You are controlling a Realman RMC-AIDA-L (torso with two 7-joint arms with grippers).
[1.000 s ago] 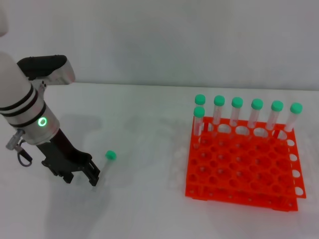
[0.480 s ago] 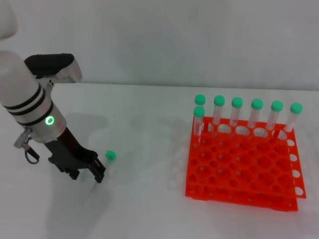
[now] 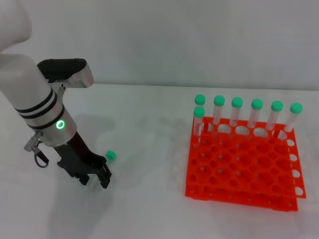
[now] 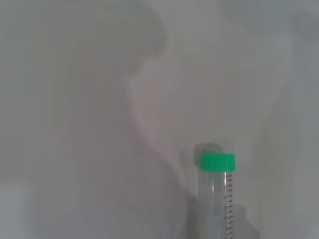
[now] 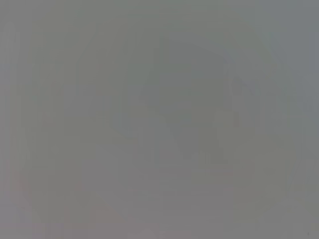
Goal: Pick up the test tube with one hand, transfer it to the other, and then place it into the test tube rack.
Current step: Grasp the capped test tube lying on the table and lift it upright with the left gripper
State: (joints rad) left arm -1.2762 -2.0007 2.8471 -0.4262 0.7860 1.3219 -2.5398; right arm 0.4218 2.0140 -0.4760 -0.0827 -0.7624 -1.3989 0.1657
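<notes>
The test tube lies flat on the white table, its green cap [image 3: 110, 155] showing and its clear body running toward my left gripper [image 3: 94, 178]. That black gripper, on the silver-grey arm with the green ring [image 3: 60, 125], stands open low over the tube's body, one prong on each side. In the left wrist view the test tube [image 4: 217, 199] lies close ahead, cap [image 4: 218, 162] pointing away. The orange test tube rack [image 3: 239, 172] stands at the right. My right gripper is out of view, and its wrist view shows only blank grey.
Several green-capped tubes [image 3: 237, 110] stand upright along the rack's back row, and one more [image 3: 199, 119] stands at the left end of the second row. A pale wall rises behind the table.
My left arm has moved rightward and slightly toward the table's near edge, bringing its gripper from beside the tube to over the tube's body. The tube and rack have not moved.
</notes>
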